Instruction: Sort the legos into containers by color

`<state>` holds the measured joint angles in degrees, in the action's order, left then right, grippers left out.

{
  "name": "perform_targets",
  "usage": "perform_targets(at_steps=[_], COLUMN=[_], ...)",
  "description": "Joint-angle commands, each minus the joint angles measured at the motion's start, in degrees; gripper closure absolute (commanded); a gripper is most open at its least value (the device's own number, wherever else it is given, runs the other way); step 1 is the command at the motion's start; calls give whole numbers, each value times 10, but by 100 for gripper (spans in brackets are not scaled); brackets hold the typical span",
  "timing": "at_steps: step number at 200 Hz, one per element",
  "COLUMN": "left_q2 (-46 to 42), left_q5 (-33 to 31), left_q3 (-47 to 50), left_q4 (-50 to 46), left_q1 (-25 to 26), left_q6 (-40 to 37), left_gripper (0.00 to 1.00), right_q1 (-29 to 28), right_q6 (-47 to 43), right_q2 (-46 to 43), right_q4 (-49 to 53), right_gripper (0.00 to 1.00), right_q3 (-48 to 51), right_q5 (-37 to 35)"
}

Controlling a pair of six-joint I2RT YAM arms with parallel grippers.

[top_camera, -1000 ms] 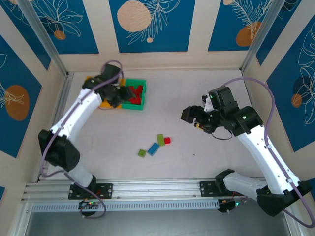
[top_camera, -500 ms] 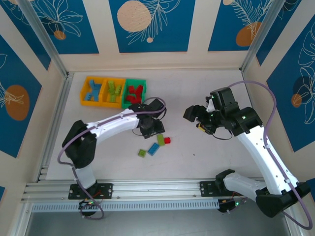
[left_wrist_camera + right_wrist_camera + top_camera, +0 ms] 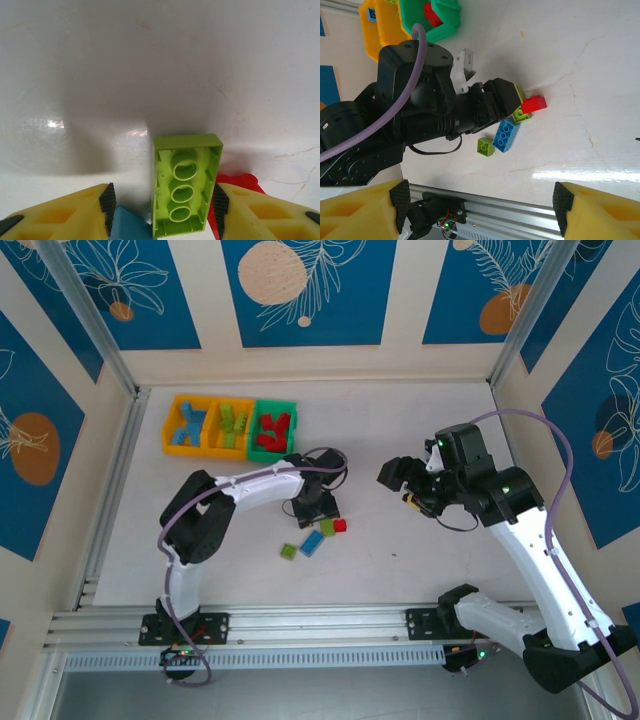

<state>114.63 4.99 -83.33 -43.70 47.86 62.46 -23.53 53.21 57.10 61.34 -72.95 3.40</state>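
Observation:
Three joined bins stand at the back left: an orange-yellow bin (image 3: pixel 172 430) with blue bricks, an orange-yellow bin (image 3: pixel 232 426) with lime bricks, and a green bin (image 3: pixel 262 451) with red bricks. Mid-table lie a lime green brick (image 3: pixel 327 527), a red brick (image 3: pixel 340 525), a blue brick (image 3: pixel 312 542) and a small lime brick (image 3: pixel 288 552). My left gripper (image 3: pixel 320 512) is open and low over the group. In the left wrist view the lime brick (image 3: pixel 185 185) lies underside up between the pads (image 3: pixel 107 205). My right gripper (image 3: pixel 400 475) hangs open and empty to the right.
From the right wrist view the left arm (image 3: pixel 420 115) covers part of the lime brick (image 3: pixel 521 115), next to the red brick (image 3: pixel 534 103) and blue brick (image 3: pixel 505 135). An aluminium rail (image 3: pixel 320 625) runs along the near edge. Walls close in the table's sides.
My left arm swung from the bins down to the loose bricks and now straddles the lime brick. The right arm barely shifted.

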Motion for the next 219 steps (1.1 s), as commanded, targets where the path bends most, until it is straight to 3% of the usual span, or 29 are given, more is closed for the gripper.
perform_targets(at_steps=[1, 51, 89, 140, 183, 219], left_q2=[21, 67, 49, -44, -149, -224], left_q5=[24, 19, 1, -19, -42, -81], left_q3=[-15, -27, 6, 57, 70, 34], left_q4=[-7, -62, -66, -43, -56, -72], left_q1=[-4, -2, -9, -42, -110, -225], left_q6=[-9, -46, -50, -48, -65, -131], left_gripper=[44, 44, 63, 85, 94, 94], right_q1=[4, 4, 4, 4, 3, 4], right_q6=[12, 13, 14, 22, 21, 22], right_q2=[-4, 4, 3, 6, 6, 3], right_q4=[9, 4, 6, -2, 2, -1], right_gripper=[22, 22, 22, 22, 22, 22], right_q3=[9, 4, 3, 9, 6, 12], right_q5=[2, 6, 5, 13, 15, 15])
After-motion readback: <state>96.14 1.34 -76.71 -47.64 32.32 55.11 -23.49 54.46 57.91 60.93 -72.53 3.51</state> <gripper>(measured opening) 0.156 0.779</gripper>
